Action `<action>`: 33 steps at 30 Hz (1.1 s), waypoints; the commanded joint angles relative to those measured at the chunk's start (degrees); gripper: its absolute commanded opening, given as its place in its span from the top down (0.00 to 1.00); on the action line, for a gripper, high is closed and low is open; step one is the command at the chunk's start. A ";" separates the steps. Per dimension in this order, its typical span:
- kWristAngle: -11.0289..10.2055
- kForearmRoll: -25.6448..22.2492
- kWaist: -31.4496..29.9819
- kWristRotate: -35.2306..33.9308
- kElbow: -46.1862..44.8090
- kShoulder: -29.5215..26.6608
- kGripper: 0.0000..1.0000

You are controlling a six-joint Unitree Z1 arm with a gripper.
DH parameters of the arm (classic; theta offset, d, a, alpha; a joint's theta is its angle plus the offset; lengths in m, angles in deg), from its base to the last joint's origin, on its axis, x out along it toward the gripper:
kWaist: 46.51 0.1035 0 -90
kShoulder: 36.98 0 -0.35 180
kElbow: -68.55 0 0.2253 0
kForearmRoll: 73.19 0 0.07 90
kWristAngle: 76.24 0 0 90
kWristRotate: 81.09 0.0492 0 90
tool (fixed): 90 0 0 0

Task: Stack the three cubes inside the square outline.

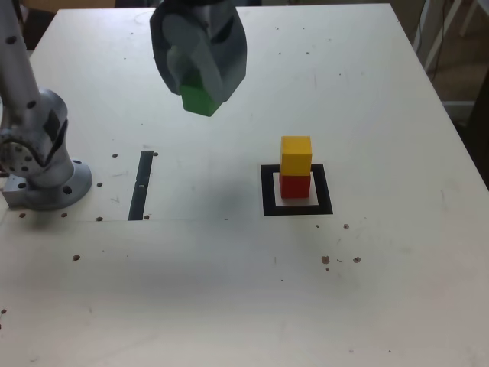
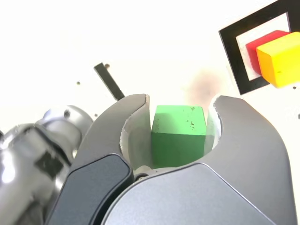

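Green cube (image 2: 178, 136) pinched in claw (image 2: 176, 124), held above counter (image 1: 183, 298), well apart from stack. Red cube (image 1: 294, 187) seen inside black square outline (image 1: 326, 191), on the counter's half toward the exterior view's right edge; yellow-orange cube (image 1: 296, 155) stacked on top of it. 2 cubes stacked, 1 held. 1 black strip (image 1: 140, 186) noted between outline and arm base (image 1: 50, 187), near counter's left edge, exterior view.

Bright overhead glare, wrist view washed out.
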 commanded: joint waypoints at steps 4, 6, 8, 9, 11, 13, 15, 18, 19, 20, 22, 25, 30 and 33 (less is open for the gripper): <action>-1.08 -3.80 -2.10 -9.83 12.97 3.81 0.97; -1.87 -4.58 -3.12 -14.86 14.03 5.02 0.97; -2.27 -4.74 -3.86 -19.01 14.88 6.08 0.97; -2.36 -4.78 -4.09 -20.76 15.30 6.50 0.97; -2.24 -4.74 -4.30 -23.39 16.19 7.20 0.97; -1.73 -4.68 -4.20 -25.05 17.09 7.74 0.97; -1.03 -4.66 -3.99 -26.01 17.75 8.29 0.97; 0.14 -4.51 -3.62 -26.62 18.32 9.64 0.97; 0.38 -4.44 -3.56 -26.66 18.44 10.16 0.97; 0.56 -4.37 -3.50 -26.66 18.58 10.72 0.97; 0.72 -4.22 -3.48 -26.65 19.00 11.91 0.97; 0.64 -4.05 -3.48 -26.51 19.70 13.57 0.97; 0.33 -3.77 -3.48 -26.11 21.32 15.96 0.97; 0.21 -3.63 -3.38 -25.77 22.41 17.38 0.97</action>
